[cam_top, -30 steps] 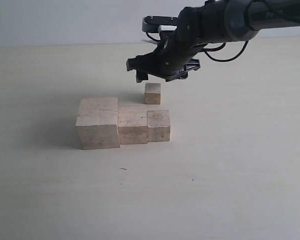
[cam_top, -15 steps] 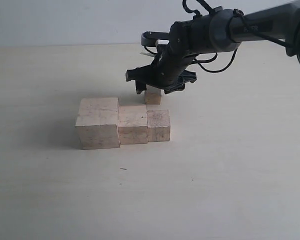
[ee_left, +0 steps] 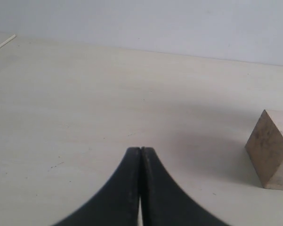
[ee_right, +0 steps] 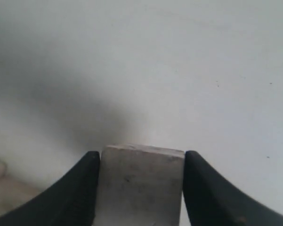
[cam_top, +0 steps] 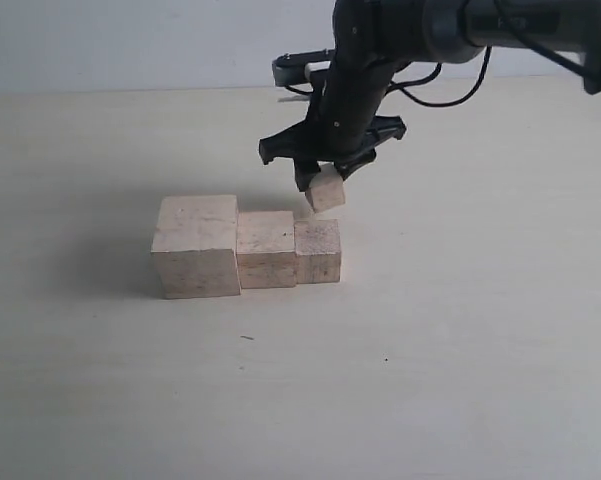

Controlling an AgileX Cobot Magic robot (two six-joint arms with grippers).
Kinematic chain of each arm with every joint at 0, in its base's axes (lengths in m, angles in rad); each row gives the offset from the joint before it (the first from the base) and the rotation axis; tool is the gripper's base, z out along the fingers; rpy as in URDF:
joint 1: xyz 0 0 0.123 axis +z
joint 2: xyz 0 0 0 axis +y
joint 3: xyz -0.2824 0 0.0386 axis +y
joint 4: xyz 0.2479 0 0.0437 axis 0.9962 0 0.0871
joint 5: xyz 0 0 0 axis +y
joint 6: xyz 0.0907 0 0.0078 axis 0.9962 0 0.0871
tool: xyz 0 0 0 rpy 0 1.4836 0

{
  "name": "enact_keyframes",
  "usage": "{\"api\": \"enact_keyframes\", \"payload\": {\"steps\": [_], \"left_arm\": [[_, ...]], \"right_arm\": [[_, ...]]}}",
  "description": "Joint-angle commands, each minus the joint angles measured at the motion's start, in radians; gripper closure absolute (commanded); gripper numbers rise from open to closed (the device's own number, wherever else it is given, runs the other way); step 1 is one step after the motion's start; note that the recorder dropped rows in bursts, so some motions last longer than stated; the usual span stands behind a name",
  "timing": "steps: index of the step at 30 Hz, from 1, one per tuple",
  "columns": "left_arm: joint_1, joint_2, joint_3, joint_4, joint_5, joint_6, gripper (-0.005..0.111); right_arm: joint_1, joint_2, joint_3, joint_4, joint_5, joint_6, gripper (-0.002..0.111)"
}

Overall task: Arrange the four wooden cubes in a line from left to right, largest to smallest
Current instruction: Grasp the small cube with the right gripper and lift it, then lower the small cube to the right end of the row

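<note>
Three of the four wooden cubes stand touching in a row: the largest cube [cam_top: 195,245] on the left, a medium cube [cam_top: 267,248] beside it, then a smaller cube [cam_top: 318,250]. The smallest cube [cam_top: 326,190] hangs tilted just above and behind the row's right end, with my right gripper [cam_top: 320,180] shut on it. In the right wrist view this cube [ee_right: 141,188] fills the gap between the right gripper's [ee_right: 142,157] fingers. My left gripper [ee_left: 141,150] is shut and holds nothing. A wooden cube [ee_left: 270,150] stands off to its side; I cannot tell which one.
The pale table [cam_top: 430,350] runs back to a light wall. The right arm [cam_top: 450,30] with its cables reaches in from the upper right. A thin pale strip [ee_left: 4,43] lies far off in the left wrist view.
The right gripper came down over the smallest cube, shut on it and lifted it off the table. The cube now hangs tilted, a little nearer the row. The row has not moved.
</note>
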Motion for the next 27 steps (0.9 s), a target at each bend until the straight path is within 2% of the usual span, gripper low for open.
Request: {"api": "enact_keyframes", "payload": {"steps": [1, 5, 8, 11, 12, 15, 18, 21, 27], "left_arm": [[-0.005, -0.006, 0.003, -0.001, -0.008, -0.002, 0.107], [-0.005, -0.006, 0.003, -0.001, -0.008, -0.002, 0.107], [-0.005, -0.006, 0.003, -0.001, -0.008, -0.002, 0.107], [-0.005, -0.006, 0.003, -0.001, -0.008, -0.002, 0.107], [-0.005, -0.006, 0.003, -0.001, -0.008, -0.002, 0.107], [-0.005, -0.006, 0.003, -0.001, -0.008, -0.002, 0.107], [-0.005, -0.006, 0.003, -0.001, -0.008, -0.002, 0.107], [-0.005, -0.006, 0.003, -0.001, -0.008, -0.002, 0.107], [-0.005, -0.006, 0.003, -0.001, -0.008, -0.002, 0.107]], "right_arm": [[-0.02, -0.124, -0.01, -0.013, 0.097, -0.173, 0.108], [-0.069, -0.252, 0.069, 0.026, 0.08, -0.277, 0.108], [-0.131, -0.347, 0.188, 0.116, 0.004, -0.459, 0.108], [-0.194, -0.42, 0.307, 0.304, -0.019, -0.793, 0.108], [-0.223, -0.441, 0.354, 0.389, 0.001, -0.958, 0.108], [-0.275, -0.461, 0.445, 0.588, 0.081, -1.289, 0.108], [-0.284, -0.461, 0.511, 0.616, 0.082, -1.528, 0.108], [-0.284, -0.459, 0.568, 0.614, -0.017, -1.625, 0.108], [-0.284, -0.452, 0.588, 0.627, -0.096, -1.574, 0.108]]}}
